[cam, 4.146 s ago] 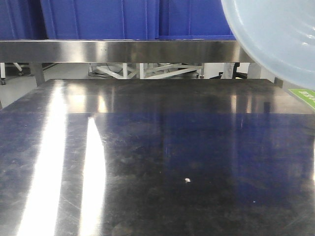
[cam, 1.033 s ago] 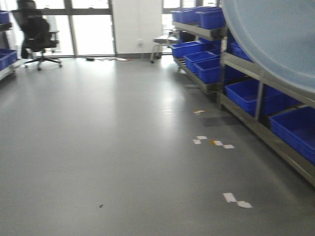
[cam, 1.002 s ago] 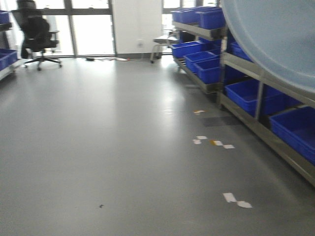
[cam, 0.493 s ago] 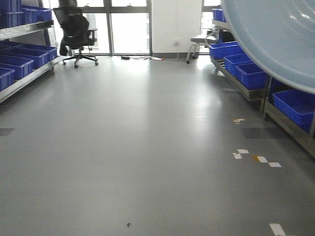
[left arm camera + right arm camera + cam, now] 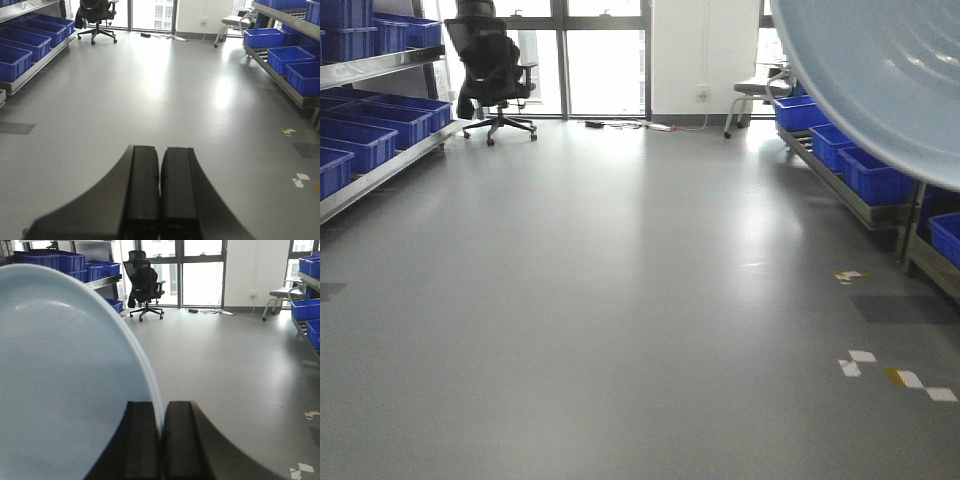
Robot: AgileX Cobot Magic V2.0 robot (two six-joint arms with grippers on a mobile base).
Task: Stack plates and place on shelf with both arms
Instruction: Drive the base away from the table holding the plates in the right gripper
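Note:
A large white plate (image 5: 880,80) fills the upper right of the front view, held up on edge. In the right wrist view this plate (image 5: 65,380) covers the left half, and my right gripper (image 5: 161,406) is shut on its rim. I make out only one rim, so whether a second plate lies against it is unclear. My left gripper (image 5: 160,150) hangs over bare floor, shut with nothing in it. Steel shelf racks run along the left (image 5: 380,172) and right (image 5: 840,190) walls; which one is the task's shelf I cannot tell.
Blue crates (image 5: 870,175) sit on the racks on both sides. A black office chair (image 5: 495,70) stands at the far left by the windows, a small grey stool (image 5: 755,90) at the far right. White tape scraps (image 5: 895,375) lie on the grey floor.
The view has swung from the steel tabletop to the open room and keeps turning left: the right rack slides right and the chair comes in. The plate stays put in the view.

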